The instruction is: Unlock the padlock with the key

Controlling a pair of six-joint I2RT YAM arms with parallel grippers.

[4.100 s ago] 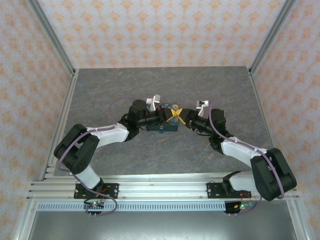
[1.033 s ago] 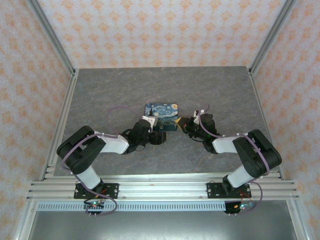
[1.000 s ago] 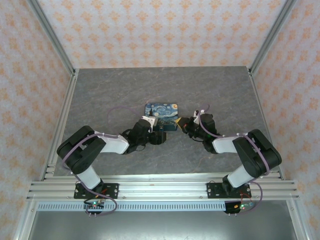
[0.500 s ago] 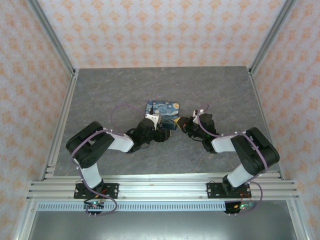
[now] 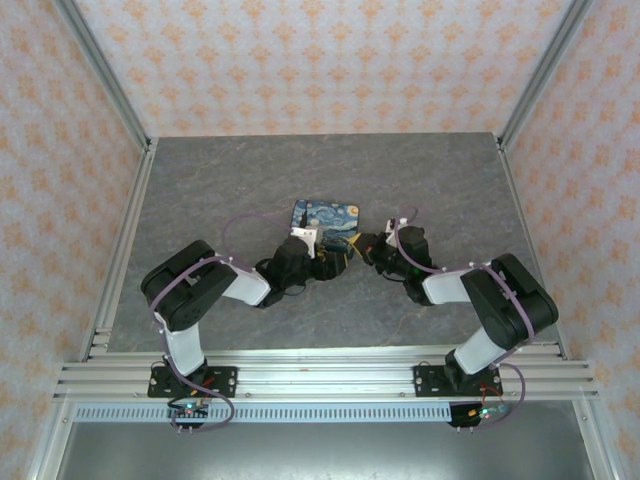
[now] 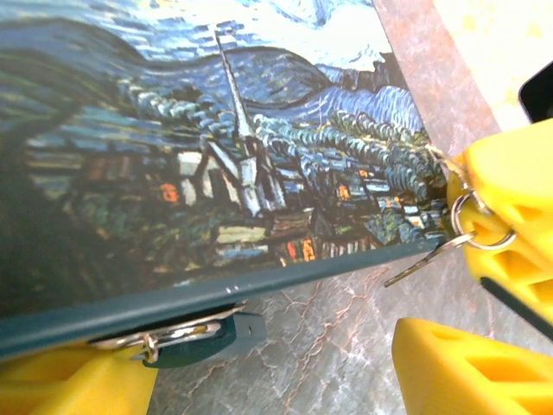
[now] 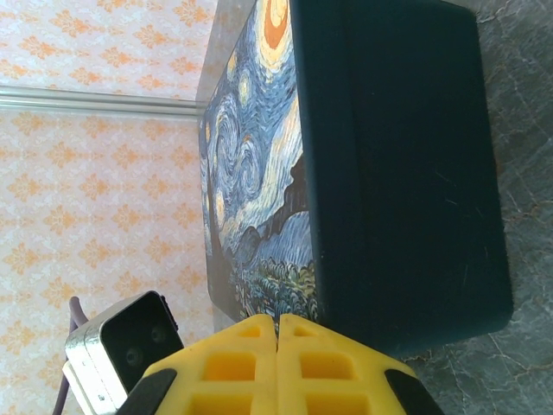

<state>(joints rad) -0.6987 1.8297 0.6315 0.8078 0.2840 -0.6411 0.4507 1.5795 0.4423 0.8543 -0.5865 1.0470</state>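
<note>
Left gripper (image 6: 268,380): yellow ribbed plastic fingers apart, nothing clamped. One finger sits right under the tiny dark-grey/bluish metal padlock (image 6: 220,333), the other well off to the side. Padlock hangs by its bright steel shackle at the near front edge of the box, just above the grey marbled table (image 6: 337,320).

Judgement: light, rigid, smooth, free to swing, so it will likely twist away from the key unless pinched across the flat body, leaving the shackle free.

Right gripper (image 7: 277,363): fingers pressed together, apparently on the split ring of the small silver key (image 6: 416,264), blade pointing toward the box corner.

Beyond: blue rectangular box with glossy swirly night-sky print (image 6: 216,173), dark matte sides.
</note>
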